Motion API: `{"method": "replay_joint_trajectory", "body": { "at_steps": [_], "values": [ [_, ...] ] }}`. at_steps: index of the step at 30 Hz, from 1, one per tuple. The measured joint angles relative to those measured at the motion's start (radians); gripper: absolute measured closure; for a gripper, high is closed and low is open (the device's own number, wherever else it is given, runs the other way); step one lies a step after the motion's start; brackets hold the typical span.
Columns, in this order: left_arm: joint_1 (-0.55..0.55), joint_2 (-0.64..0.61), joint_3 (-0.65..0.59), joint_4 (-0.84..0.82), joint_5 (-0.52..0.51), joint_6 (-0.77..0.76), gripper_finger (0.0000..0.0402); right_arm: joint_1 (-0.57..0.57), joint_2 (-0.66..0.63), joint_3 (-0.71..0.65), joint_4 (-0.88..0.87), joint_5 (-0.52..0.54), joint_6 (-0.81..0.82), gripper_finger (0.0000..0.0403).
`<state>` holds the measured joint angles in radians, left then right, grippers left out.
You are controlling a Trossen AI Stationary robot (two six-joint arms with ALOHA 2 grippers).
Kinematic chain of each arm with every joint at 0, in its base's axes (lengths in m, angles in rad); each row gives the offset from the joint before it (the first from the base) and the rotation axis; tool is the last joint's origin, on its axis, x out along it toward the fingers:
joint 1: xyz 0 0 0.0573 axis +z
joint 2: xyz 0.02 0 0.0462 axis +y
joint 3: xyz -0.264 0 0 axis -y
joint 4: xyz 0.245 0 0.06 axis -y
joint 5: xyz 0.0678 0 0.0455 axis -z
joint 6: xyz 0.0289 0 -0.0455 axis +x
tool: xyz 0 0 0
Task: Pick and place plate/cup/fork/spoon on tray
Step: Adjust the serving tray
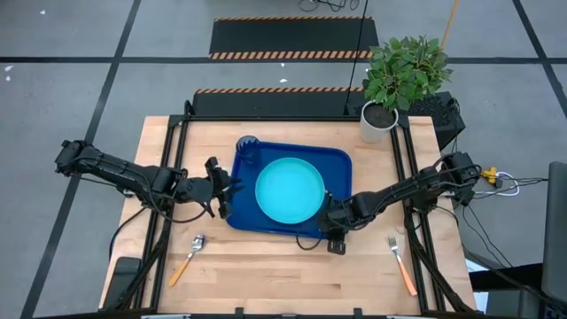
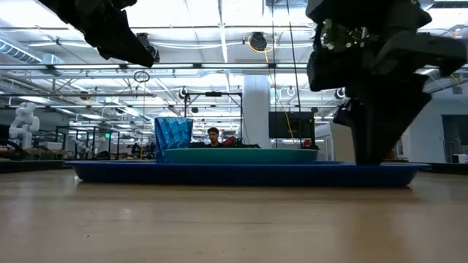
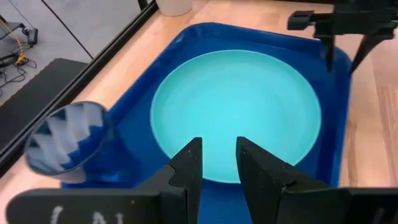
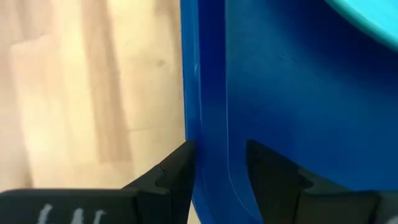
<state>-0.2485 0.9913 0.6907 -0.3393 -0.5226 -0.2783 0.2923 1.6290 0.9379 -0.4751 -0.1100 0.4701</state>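
The light cyan plate (image 1: pixel 290 190) lies flat in the middle of the dark blue tray (image 1: pixel 335 159). The blue cup (image 1: pixel 248 149) stands upright in the tray's far left corner. The spoon (image 1: pixel 188 257) lies on the table near left of the tray, and the fork (image 1: pixel 400 263) lies near right. My left gripper (image 3: pixel 217 155) is open and empty, raised above the tray's left rim (image 1: pixel 226 190). My right gripper (image 4: pixel 214 165) is open and low at the tray's near right rim (image 1: pixel 335 232), with one finger outside the rim and one inside. My right gripper stands astride the tray's near right rim (image 4: pixel 208 124), coming slanting down from the table's right. Its outer finger (image 4: pixel 177 168) lies close against the rim's outer edge. I cannot tell whether it touches. The tray lies flat on the table.
A white pot (image 1: pixel 378 122) with a green plant stands at the table's far right corner. Bare wood lies along the table's near edge between spoon and fork. A person (image 2: pixel 213 136) shows far off in the room behind the tray.
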Motion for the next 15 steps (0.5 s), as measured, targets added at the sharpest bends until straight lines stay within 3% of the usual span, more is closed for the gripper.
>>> {"method": "replay_joint_trajectory", "body": {
  "at_steps": [7, 15],
  "values": [
    [0.000, 0.000, 0.000, 0.000, 0.000, 0.001, 0.0300, 0.026, -0.017, -0.002, -0.006, -0.023, 0.000, 0.0269],
    [0.000, 0.000, 0.000, 0.000, 0.000, 0.003, 0.0300, 0.023, -0.161, -0.004, -0.015, 0.163, -0.026, 0.0285]
  ]
}}
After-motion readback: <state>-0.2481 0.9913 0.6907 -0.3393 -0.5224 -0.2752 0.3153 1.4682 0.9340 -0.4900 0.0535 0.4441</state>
